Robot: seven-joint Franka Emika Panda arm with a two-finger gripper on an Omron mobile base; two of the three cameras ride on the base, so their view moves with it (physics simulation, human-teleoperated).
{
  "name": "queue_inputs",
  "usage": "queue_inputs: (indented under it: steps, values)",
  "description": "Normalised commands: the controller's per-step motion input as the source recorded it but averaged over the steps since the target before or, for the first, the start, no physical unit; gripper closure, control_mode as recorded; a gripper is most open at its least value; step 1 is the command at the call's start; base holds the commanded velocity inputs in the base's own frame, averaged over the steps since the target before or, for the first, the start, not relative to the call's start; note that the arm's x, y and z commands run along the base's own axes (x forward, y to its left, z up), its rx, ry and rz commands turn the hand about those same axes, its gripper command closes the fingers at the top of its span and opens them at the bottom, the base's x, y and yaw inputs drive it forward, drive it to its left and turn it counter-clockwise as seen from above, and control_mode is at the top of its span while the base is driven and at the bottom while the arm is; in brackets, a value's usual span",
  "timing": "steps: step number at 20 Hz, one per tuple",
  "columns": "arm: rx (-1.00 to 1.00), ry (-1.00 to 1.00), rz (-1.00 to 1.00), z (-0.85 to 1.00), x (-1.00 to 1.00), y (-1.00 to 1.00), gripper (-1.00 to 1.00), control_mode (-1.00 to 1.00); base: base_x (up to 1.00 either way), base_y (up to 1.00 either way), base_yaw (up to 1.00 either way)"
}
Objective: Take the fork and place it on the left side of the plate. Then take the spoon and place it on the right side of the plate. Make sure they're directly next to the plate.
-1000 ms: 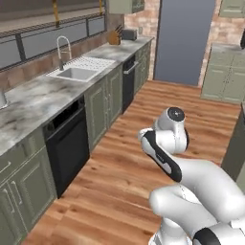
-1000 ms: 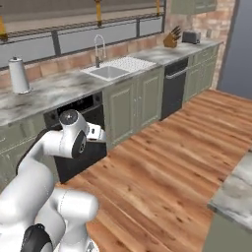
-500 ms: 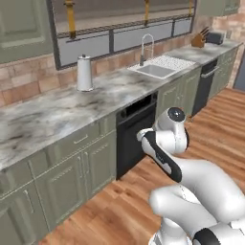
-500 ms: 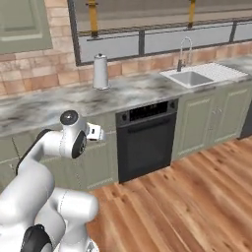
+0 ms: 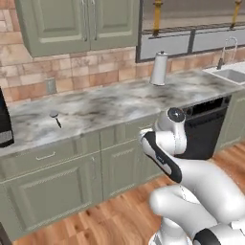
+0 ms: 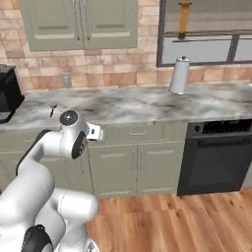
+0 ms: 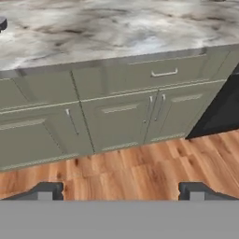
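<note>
The base has swung round from the sink end to face a marble counter (image 5: 110,103), the gripper (image 7: 121,191) hangs wide open and empty, the spoon (image 5: 56,117) lies far left on it, and neither utensil is placed yet.
</note>
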Motion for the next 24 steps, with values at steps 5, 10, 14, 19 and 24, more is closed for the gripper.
queue_inputs:
  steps: [5,10,14,19,24]
  values:
    - [0.0,0.0,0.0,0.0,0.0,0.0,-1.0,1.0,0.44,0.65,0.44]
    - [0.0,0.0,0.0,0.0,0.0,0.0,-1.0,1.0,1.0,0.17,0.24]
    - [0.0,0.0,0.0,0.0,0.0,0.0,-1.0,1.0,1.0,0.21,0.1]
    - [0.0,0.0,0.0,0.0,0.0,0.0,-1.0,1.0,0.99,0.3,0.1]
    - [0.01,0.1,0.13,-0.34,0.15,0.41,-1.0,-1.0,0.23,0.25,0.07]
